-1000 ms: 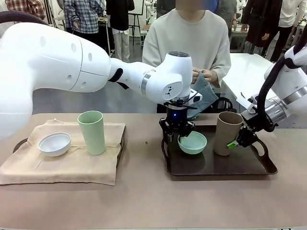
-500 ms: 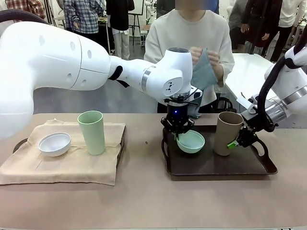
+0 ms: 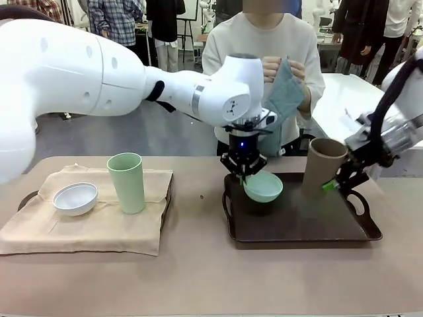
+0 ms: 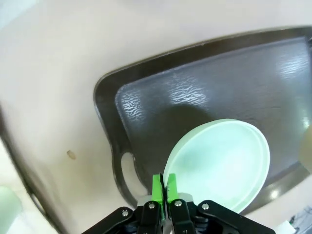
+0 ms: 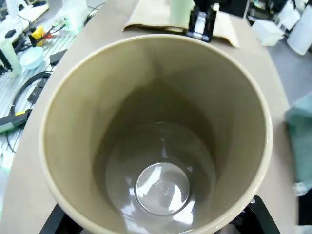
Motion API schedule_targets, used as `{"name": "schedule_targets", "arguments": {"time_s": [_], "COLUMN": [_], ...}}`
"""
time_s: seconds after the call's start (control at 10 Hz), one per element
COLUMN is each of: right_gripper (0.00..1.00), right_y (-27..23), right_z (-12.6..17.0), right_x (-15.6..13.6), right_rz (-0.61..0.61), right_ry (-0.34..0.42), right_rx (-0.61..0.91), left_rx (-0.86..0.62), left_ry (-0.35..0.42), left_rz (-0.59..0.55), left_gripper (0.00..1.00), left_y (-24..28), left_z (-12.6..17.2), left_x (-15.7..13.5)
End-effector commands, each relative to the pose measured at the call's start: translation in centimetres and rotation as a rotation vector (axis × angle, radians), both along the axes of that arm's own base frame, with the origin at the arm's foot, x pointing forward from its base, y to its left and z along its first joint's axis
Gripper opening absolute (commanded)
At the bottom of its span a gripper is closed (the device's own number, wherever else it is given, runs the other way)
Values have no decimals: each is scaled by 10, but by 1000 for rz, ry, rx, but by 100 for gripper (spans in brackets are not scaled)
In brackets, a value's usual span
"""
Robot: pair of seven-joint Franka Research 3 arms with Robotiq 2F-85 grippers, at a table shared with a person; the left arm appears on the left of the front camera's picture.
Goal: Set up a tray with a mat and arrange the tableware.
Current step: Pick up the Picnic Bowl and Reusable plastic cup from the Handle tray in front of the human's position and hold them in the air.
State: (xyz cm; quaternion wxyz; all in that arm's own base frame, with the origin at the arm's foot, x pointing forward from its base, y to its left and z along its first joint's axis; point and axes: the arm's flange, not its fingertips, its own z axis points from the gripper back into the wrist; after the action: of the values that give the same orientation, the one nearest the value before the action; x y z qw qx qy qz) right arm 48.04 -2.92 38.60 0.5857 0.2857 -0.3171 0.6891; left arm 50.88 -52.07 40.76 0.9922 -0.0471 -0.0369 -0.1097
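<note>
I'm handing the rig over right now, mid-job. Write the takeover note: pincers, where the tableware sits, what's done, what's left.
Left pincer: shut on the mint green bowl at its rim, bowl tilted just above the dark tray.
Right pincer: shut on the tan cup, tilted, above the tray's right part.
Person: hands hold a blue-grey mat up behind that tray.
Done: white bowl and pale green cup stand on the beige mat.
Left: mat not yet on the dark tray; then probably set bowl and cup on it.

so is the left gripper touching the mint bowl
Touching. The left wrist view shows the left gripper shut on the rim of the mint bowl.
</note>
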Motion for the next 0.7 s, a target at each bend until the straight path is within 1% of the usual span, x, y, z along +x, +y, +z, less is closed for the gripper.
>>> {"name": "schedule_targets", "arguments": {"time_s": [0.0, 0.1, 0.2, 0.3, 0.4, 0.5, 0.6], "right_gripper": [22, 22, 22, 22, 22, 22, 22], "right_y": [-19, -24, -29, -30, -30, -28, -36], "right_z": [71, 96, 116, 130, 139, 139, 146], "right_x": [-45, -58, -69, -76, -80, -74, -81], "right_rz": [-38, -43, -43, -47, -37, -36, -44], "right_ry": [-92, -118, -136, -142, -146, -141, -175], "right_rx": [-44, -39, -46, -33, -33, -45, -32], "left_rx": [-37, -50, -58, -55, -45, -38, -89], "left_ry": [-64, -101, -130, -161, -191, -202, -163], "left_rz": [38, 37, 38, 44, 64, 73, 21], "left_gripper": [0, 0, 0, 0, 0, 0, 0], "left_y": [2, 2, 0, -2, -5, -1, -3], "left_z": [57, 83, 101, 120, 131, 135, 136], "left_x": [-20, -29, -38, -47, -55, -57, -47]}}
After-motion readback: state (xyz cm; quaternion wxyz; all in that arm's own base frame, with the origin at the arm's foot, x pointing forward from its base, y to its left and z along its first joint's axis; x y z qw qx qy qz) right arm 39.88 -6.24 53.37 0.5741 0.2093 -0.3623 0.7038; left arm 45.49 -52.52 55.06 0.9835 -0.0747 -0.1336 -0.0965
